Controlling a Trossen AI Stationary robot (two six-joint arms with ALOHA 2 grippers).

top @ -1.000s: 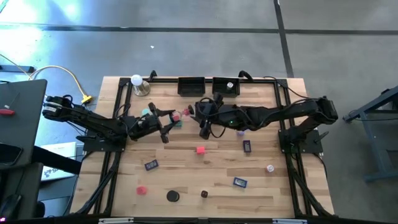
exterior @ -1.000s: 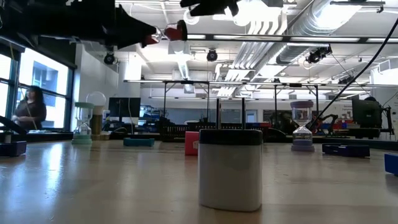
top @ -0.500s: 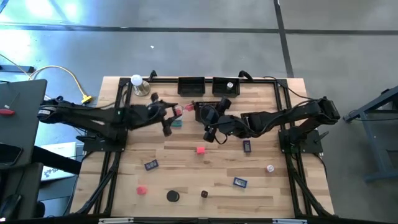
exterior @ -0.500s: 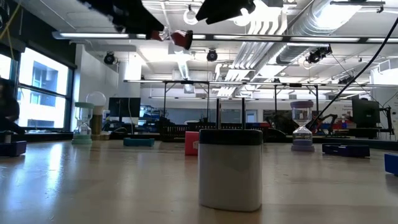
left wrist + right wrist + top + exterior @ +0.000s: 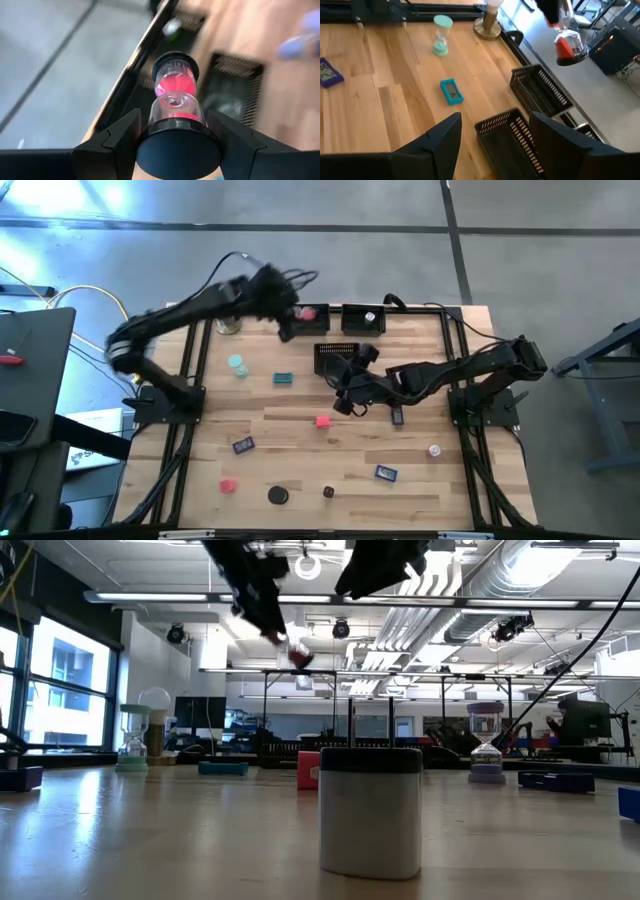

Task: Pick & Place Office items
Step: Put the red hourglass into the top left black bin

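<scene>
My left gripper (image 5: 289, 322) is raised above the far edge and shut on a pink-red hourglass (image 5: 174, 90) with black caps. The hourglass hangs over the far-left black mesh tray (image 5: 320, 325). It also shows in the low view as the hourglass (image 5: 291, 646), and in the right wrist view as the hourglass (image 5: 567, 42). My right gripper (image 5: 345, 392) hovers open, high over a third mesh tray (image 5: 502, 132) at mid-table; its fingers hang well above it without touching. A teal hourglass (image 5: 236, 365), a teal block (image 5: 283, 378) and a pink cube (image 5: 322, 421) rest on the wood. My left gripper pinches the hourglass by its near black end cap (image 5: 178, 150), one finger (image 5: 117, 142) on each side. The fingers slant down from above toward the right, and the hourglass runs on along them. Its free cap (image 5: 570, 60) hangs lowest, clear of tray and table.
Blue blocks (image 5: 242, 445) (image 5: 386, 472), a dark block (image 5: 396, 416), a lavender hourglass (image 5: 433, 450), a red piece (image 5: 228, 485) and a black disc (image 5: 277, 495) dot the near half. A second far tray (image 5: 362, 318) holds a small white item. The white ball lamp (image 5: 487, 20) stands at the far left.
My left gripper has risen and swung toward the far edge and somewhat right, tipping downward, carrying the hourglass from above mid-table to above the far-left tray. My right gripper has drifted slightly toward the near edge and tipped down, uncovering the mid-table tray.
</scene>
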